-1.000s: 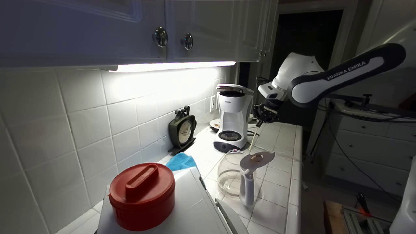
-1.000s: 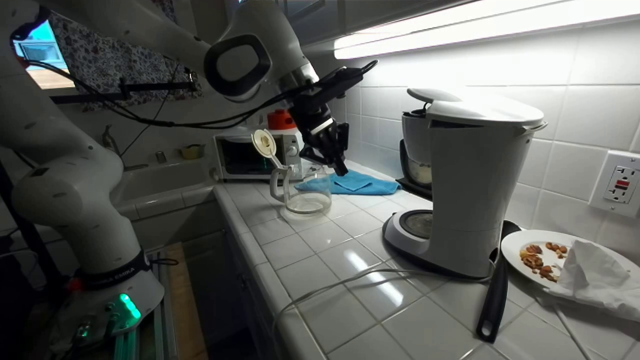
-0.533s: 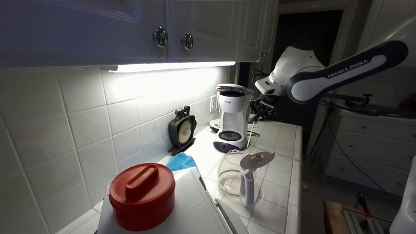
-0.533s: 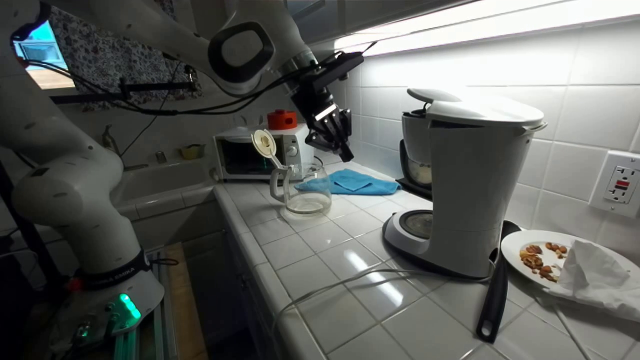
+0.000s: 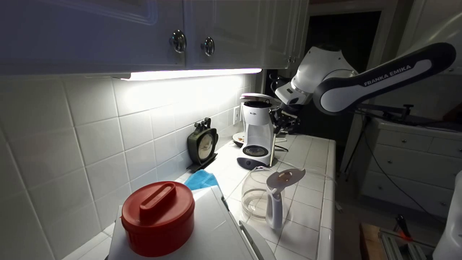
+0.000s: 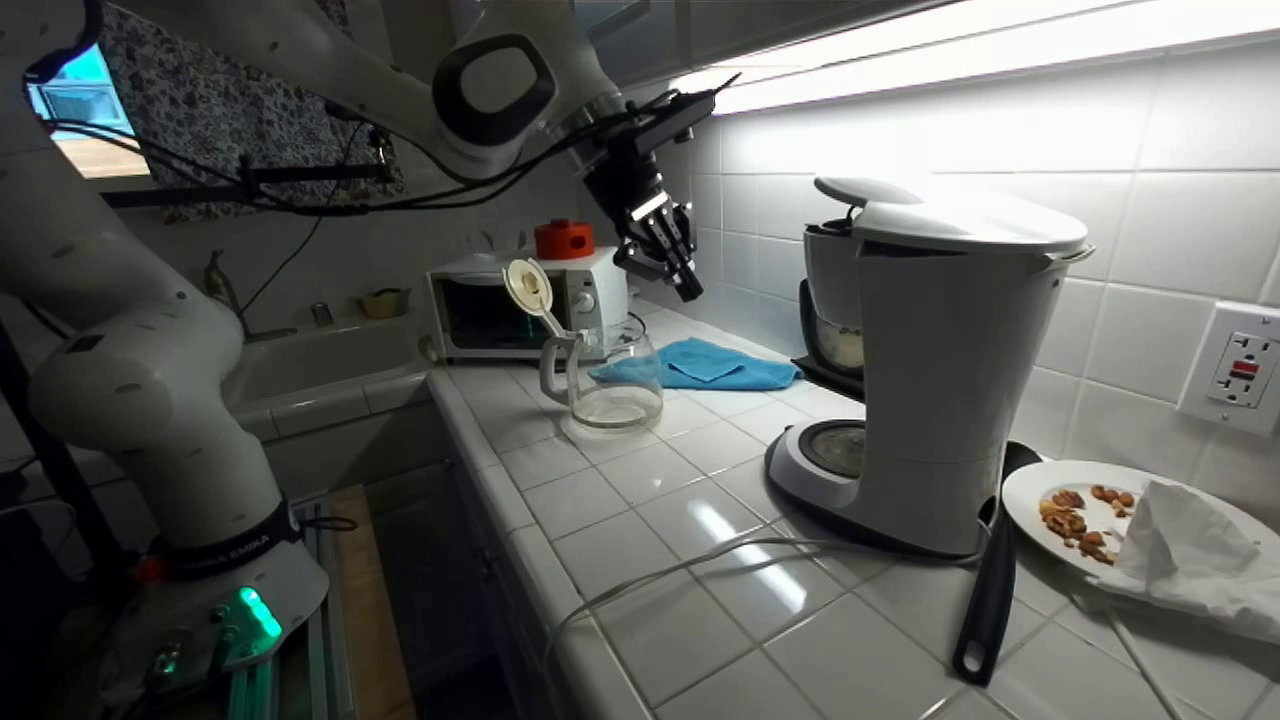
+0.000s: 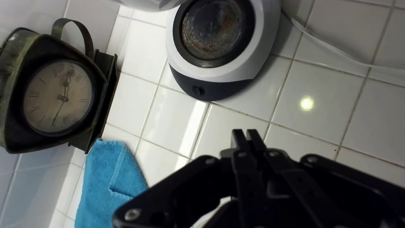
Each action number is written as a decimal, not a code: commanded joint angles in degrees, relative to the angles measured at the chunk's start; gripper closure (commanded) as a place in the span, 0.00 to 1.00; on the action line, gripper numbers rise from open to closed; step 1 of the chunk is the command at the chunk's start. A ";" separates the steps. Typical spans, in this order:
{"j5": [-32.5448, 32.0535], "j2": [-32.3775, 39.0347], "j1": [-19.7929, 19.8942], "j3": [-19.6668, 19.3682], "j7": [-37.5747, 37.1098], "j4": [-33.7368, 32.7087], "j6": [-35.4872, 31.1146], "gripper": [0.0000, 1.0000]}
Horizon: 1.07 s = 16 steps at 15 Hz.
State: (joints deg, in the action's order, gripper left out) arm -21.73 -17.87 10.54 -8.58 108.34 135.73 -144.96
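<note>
My gripper [image 5: 276, 130] is raised above the counter in front of a white coffee maker [image 5: 258, 117]. In the wrist view its black fingertips [image 7: 245, 134] are together with a narrow gap and nothing visible between them. It also shows in an exterior view [image 6: 690, 288], high above a blue towel [image 6: 720, 362]. A thin pale line runs below the fingertips in an exterior view; I cannot tell what it is. The coffee maker's top is raised, and its round hot plate [image 7: 218, 28] is bare. A glass carafe [image 6: 618, 390] stands upright, its lid [image 6: 527, 287] flipped up.
A dark clock [image 7: 60, 98] stands against the tiled wall. A toaster oven [image 6: 505, 310] bears a red container [image 5: 157, 216]. A plate [image 6: 1020, 500] with nuts and a black handle [image 6: 985, 610] lie behind the coffee maker. A cord [image 6: 680, 570] crosses the counter. Cabinets [image 5: 227, 32] hang above.
My gripper has risen and shifted toward the coffee maker's front in an exterior view, away from the carafe. The pale line moved along with it. The carafe, towel and coffee maker are unmoved.
</note>
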 commanded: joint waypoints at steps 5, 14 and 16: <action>-10.26 3.76 -0.60 3.26 -7.09 -1.59 1.20 0.95; -13.21 6.55 -3.25 5.65 -9.54 -4.50 5.56 0.95; -15.02 7.34 -3.80 6.08 -9.85 -5.25 7.20 0.95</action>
State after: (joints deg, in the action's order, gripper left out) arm -32.93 -12.41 7.59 -3.13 100.43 132.87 -140.75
